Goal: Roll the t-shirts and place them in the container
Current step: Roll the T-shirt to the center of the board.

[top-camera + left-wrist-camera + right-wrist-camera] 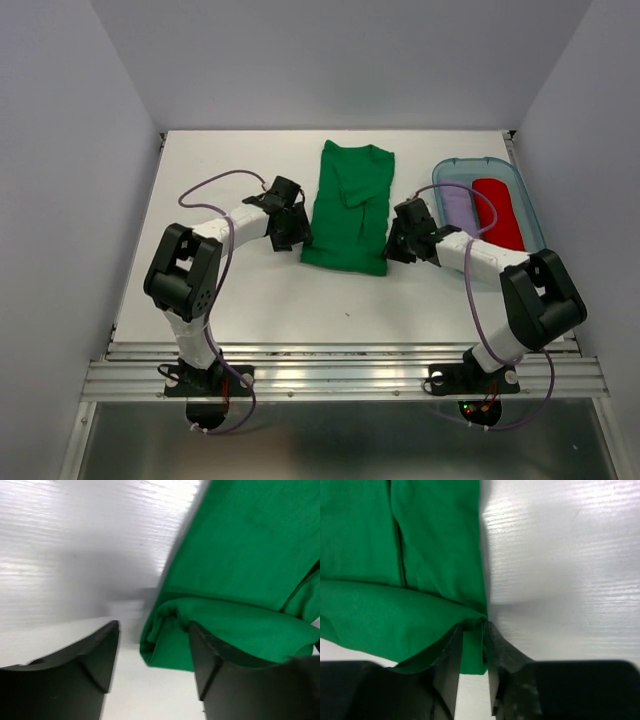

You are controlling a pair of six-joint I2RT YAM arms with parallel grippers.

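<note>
Flanking the green t-shirt at its folded near hem, the left gripper gapes wide open around the fold, while the right gripper is slightly open at the hem's corner.

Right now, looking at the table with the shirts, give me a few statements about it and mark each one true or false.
The green t-shirt lies on the table between the left gripper and the right gripper. True.
The left gripper is clamped shut. False: its jaws stand open at the shirt's near corner.
The green t-shirt is fully rolled. False: only its near end is turned over; the rest lies flat.
A red t-shirt lies in the clear bin. True.
The clear bin holds one shirt only. False: a lilac t-shirt lies beside the red one.
</note>
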